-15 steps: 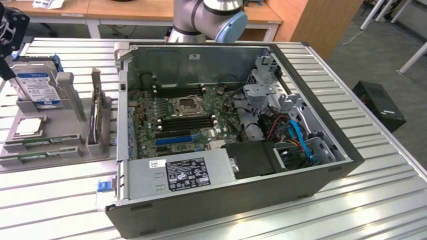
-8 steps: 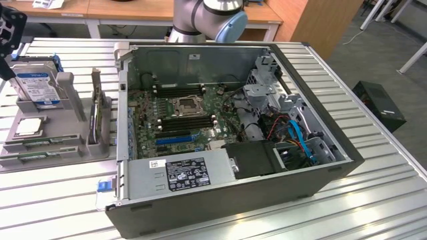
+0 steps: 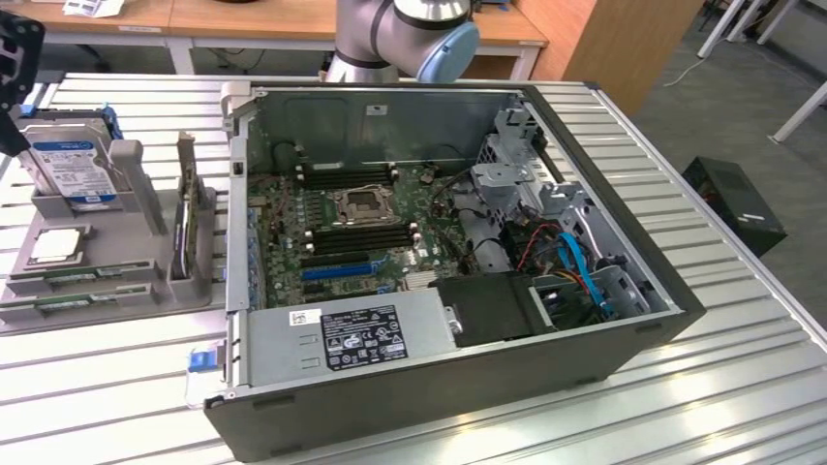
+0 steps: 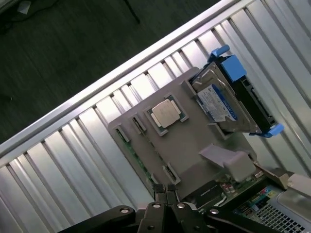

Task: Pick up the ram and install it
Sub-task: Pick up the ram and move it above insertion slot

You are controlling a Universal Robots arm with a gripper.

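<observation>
Your gripper [image 4: 167, 193] hangs over the grey plastic tray [image 4: 194, 145], with its black fingers [image 4: 158, 194] pressed tight together and nothing held between them.

The ram, a long thin green circuit-board stick [image 3: 61, 303], lies in a slot along one long edge of the tray, and your gripper does not touch it. A second green stick [image 3: 68, 278] lies in the tray just beside it. A square silver processor chip [image 4: 165, 114] sits in a pocket near the middle of the tray. A silver hard drive with a blue label [image 4: 218, 104] stands in the tray on the other side of the chip. A big open black computer case [image 3: 452, 387] stands just beside the tray.
</observation>
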